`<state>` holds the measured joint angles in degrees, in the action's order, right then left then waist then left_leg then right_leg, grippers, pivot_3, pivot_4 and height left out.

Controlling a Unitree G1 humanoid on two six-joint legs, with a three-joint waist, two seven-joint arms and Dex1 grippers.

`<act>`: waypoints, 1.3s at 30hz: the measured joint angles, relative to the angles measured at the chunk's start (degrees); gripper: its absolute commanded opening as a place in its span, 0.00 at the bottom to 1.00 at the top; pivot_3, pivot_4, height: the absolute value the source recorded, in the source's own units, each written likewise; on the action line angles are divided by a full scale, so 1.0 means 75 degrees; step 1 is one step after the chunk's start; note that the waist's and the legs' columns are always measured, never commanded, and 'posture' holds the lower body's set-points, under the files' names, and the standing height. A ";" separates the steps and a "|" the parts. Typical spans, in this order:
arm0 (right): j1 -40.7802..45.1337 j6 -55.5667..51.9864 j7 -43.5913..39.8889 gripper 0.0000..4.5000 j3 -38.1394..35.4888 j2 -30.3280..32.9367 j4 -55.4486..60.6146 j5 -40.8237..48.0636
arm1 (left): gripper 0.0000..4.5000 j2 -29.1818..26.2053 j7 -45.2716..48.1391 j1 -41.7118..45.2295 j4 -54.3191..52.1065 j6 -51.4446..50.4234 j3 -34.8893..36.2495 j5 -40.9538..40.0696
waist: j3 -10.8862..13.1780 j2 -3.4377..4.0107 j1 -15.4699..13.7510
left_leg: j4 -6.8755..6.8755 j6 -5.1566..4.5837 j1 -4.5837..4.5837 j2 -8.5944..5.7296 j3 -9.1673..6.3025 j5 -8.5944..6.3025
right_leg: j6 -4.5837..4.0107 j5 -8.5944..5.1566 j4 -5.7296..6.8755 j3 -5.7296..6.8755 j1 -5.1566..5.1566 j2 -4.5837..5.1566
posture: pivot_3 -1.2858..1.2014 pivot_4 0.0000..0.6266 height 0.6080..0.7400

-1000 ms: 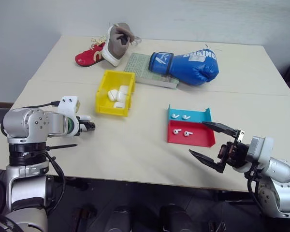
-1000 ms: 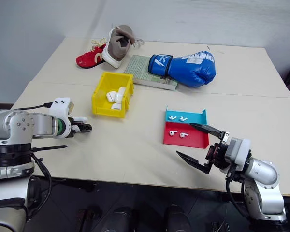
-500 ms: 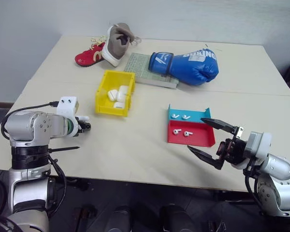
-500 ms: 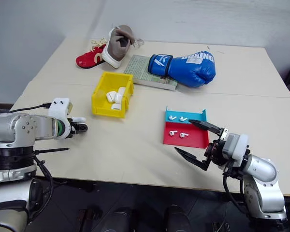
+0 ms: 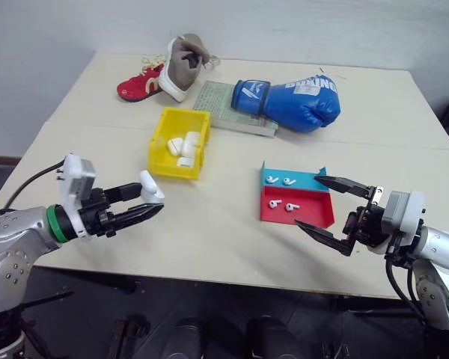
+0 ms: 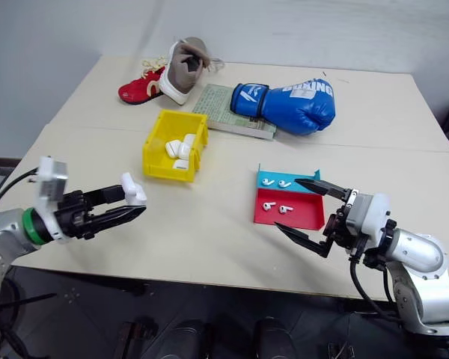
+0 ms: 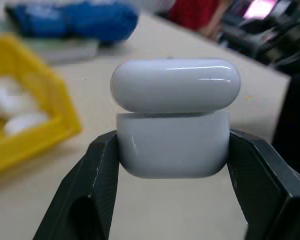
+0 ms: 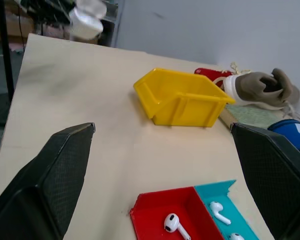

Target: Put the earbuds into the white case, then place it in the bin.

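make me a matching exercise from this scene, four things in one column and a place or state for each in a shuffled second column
Things:
1. small glossy white rounded case
2. tiny white plastic earbuds
3. blue padded boxing glove
4. right gripper

Places or states:
A. lying partly on a green book
B. jaws wide open, holding nothing
C. in the flat teal-and-red tray
D. held off the table in the shut left gripper

Pairs: 1-D, 2-C, 3-A, 4-B

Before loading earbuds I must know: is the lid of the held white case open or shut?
Open: the lid is swung up at an angle to the body of the white case.
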<state>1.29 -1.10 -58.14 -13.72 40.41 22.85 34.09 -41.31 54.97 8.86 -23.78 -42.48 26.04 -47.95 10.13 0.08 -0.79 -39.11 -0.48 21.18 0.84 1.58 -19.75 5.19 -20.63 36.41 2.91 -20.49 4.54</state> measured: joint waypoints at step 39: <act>0.3791 -0.5285 0.0068 0.71 0.3439 0.2269 -0.0452 -0.2155 | 0.62 0.3471 0.1941 0.0469 0.1465 0.5213 -0.3570 0.1315 | -0.0013 0.0013 0.0135 | 0.0002 -0.0041 0.0018 0.0001 0.0039 -0.0007 | 0.0032 0.0018 -0.0050 -0.0006 -0.0012 -0.0001 | 0.52 0.24 1.00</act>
<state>29.72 -40.74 -57.64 12.07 57.43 19.46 17.93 -15.28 69.53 12.37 -12.79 -3.39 -0.73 -38.09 10.03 0.17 0.23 -39.10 -0.79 21.31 0.84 1.87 -19.81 5.44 -20.50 36.04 2.87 -20.58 4.54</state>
